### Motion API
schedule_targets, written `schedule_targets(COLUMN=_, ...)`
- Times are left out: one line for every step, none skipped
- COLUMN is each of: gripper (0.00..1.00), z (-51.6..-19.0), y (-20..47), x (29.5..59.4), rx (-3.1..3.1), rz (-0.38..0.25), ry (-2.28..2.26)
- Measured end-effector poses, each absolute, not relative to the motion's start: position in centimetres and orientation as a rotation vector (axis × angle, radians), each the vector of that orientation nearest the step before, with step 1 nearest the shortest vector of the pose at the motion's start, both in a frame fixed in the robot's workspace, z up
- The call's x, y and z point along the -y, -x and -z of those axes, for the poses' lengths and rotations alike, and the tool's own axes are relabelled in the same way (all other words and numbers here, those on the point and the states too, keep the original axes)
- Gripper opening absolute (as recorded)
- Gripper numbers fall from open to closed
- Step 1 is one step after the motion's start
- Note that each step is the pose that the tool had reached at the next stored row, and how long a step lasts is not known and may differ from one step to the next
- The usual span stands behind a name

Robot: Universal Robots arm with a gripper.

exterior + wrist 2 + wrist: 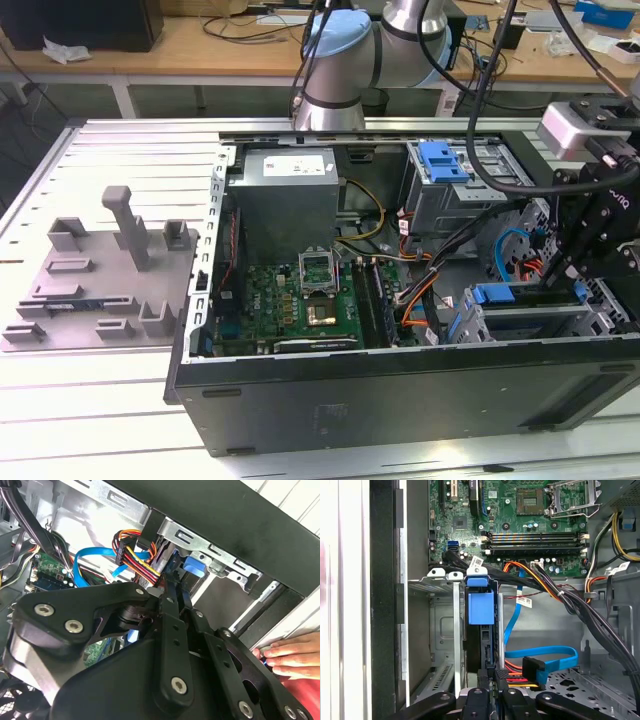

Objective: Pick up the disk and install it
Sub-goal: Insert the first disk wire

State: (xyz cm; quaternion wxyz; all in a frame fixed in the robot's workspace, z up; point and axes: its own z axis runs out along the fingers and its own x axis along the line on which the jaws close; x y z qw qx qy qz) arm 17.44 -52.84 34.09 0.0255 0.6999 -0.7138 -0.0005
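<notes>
Slatted table (90,420), disk (481,607) in cage (456,630)

The big black computer case (400,400) is matt painted metal. The flat green circuit board (520,525) inside looks a little shiny. The disk (481,607) has a smooth blue plastic frame. The grey drive cage (442,630) is dull bare metal. The black gripper (493,674) is matt, with shiny silver screws. The flat blue cable (560,652) is glossy plastic. The long silver table (100,160) is ribbed metal, and the grey block stand (100,270) looks like matt plastic.
</notes>
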Motion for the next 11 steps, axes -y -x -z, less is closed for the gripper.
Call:
schedule_targets(gripper=0.17, z=-34.05, y=-17.44, x=52.84, rx=2.207, rz=0.002, ry=-2.164)
schedule_targets(gripper=0.17, z=-34.01, y=-17.44, x=52.84, rx=2.207, rz=0.002, ry=-2.164)
schedule_targets(gripper=0.17, z=-33.99, y=-17.44, x=52.84, rx=2.207, rz=0.002, ry=-2.164)
schedule_targets(gripper=0.17, z=-33.95, y=-17.44, x=52.84, rx=2.207, rz=0.002, ry=-2.164)
schedule_targets(gripper=0.17, z=-33.91, y=-17.44, x=52.84, rx=2.207, rz=0.002, ry=-2.164)
schedule_targets(gripper=0.17, z=-33.89, y=-17.44, x=52.84, rx=2.207, rz=0.002, ry=-2.164)
schedule_targets(gripper=0.17, z=-33.83, y=-17.44, x=52.84, rx=2.207, rz=0.002, ry=-2.164)
schedule_targets(gripper=0.17, z=-33.80, y=-17.44, x=52.84, rx=2.207, rz=0.002, ry=-2.164)
schedule_targets(gripper=0.17, z=-33.77, y=-17.44, x=52.84, rx=2.207, rz=0.002, ry=-2.164)
schedule_targets(gripper=0.17, z=-33.75, y=-17.44, x=52.84, rx=2.207, rz=0.001, ry=-2.164)
schedule_targets(gripper=0.17, z=-33.71, y=-17.44, x=52.85, rx=2.207, rz=0.002, ry=-2.164)
